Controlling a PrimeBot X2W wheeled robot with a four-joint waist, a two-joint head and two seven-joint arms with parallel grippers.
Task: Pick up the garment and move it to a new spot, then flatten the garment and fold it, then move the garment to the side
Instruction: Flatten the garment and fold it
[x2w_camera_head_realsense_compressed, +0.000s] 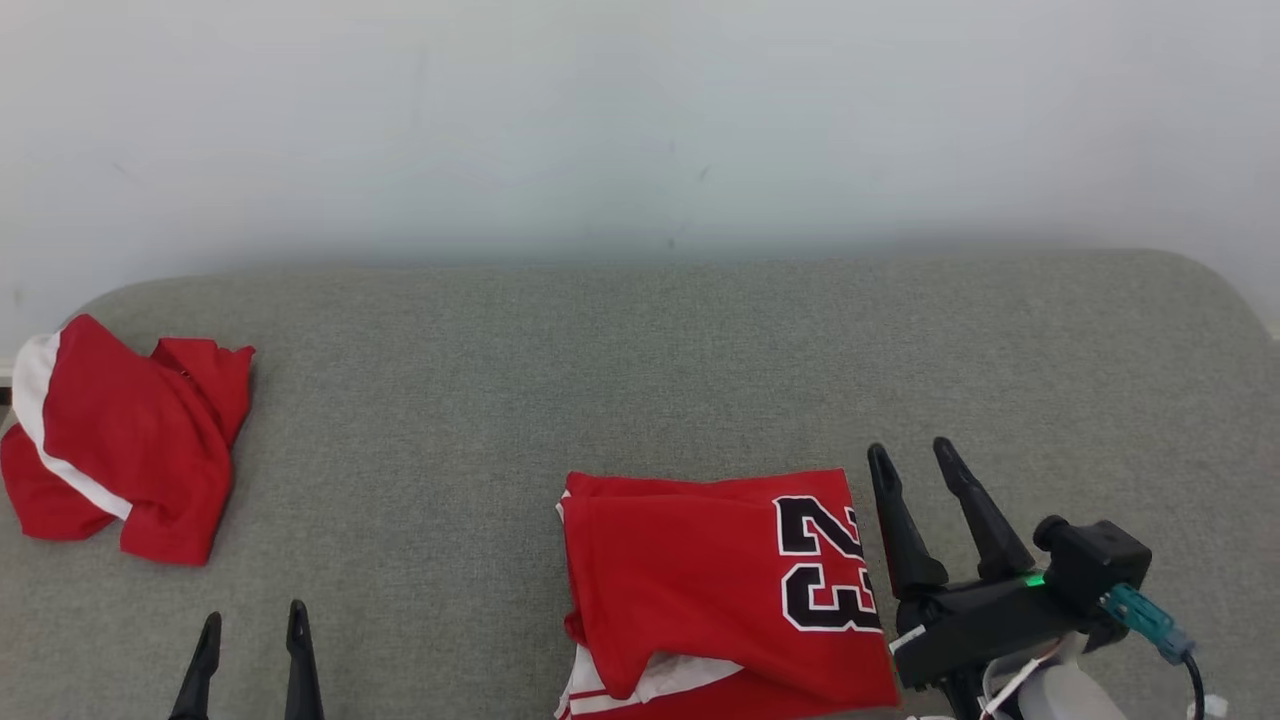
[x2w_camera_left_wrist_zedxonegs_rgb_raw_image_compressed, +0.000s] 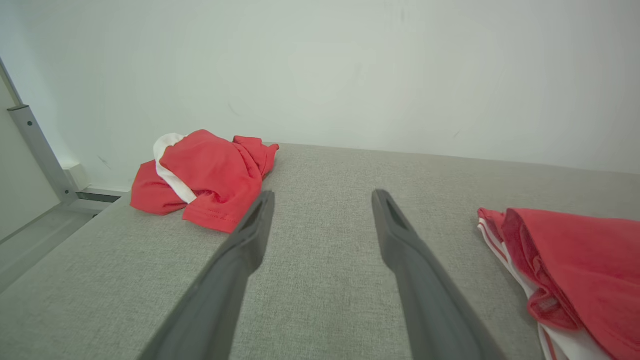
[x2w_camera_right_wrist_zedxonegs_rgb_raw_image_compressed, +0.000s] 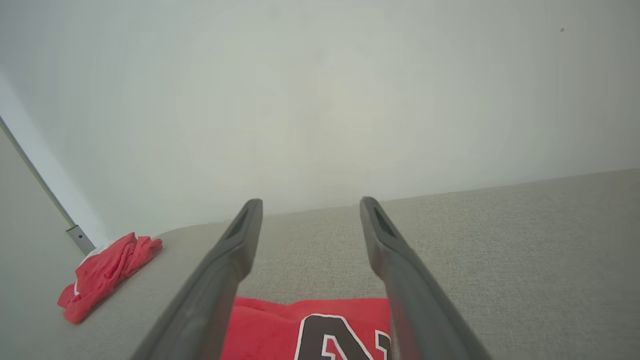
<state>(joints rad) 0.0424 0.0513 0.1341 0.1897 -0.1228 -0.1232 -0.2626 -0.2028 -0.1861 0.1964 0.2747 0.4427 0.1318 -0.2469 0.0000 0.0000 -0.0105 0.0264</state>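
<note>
Right gripper (x2w_camera_head_realsense_compressed: 910, 450) is wide open with nothing between its two long dark fingers. It's sitting just off the right-hand edge of the folded red jersey with the black-and-white "23" on it (x2w_camera_head_realsense_compressed: 690, 580), fingers pointing toward the wall. There's a little green light (x2w_camera_head_realsense_compressed: 1033, 579) lit on its body. From the right wrist view the fingers hang over the jersey's far edge with a gap of bare cushion showing between them, and they're not touching the cloth.

Left gripper (x2w_camera_head_realsense_compressed: 253, 613) is spread wide too and holding nothing, low at the near left over bare fabric, well apart from both bits of clothing.

The jersey lies folded into a rough rectangle at the near edge of the grey woven fabric surface (x2w_camera_head_realsense_compressed: 600, 350), a bit right of centre, with white trim poking out of its near-left corner.

Way over at the far left end there's a crumpled red-and-white garment (x2w_camera_head_realsense_compressed: 130, 440) in a heap. A plain white wall (x2w_camera_head_realsense_compressed: 640, 120) runs along behind it all, and a grey metal post (x2w_camera_left_wrist_zedxonegs_rgb_raw_image_compressed: 35, 145) stands past the left end.
</note>
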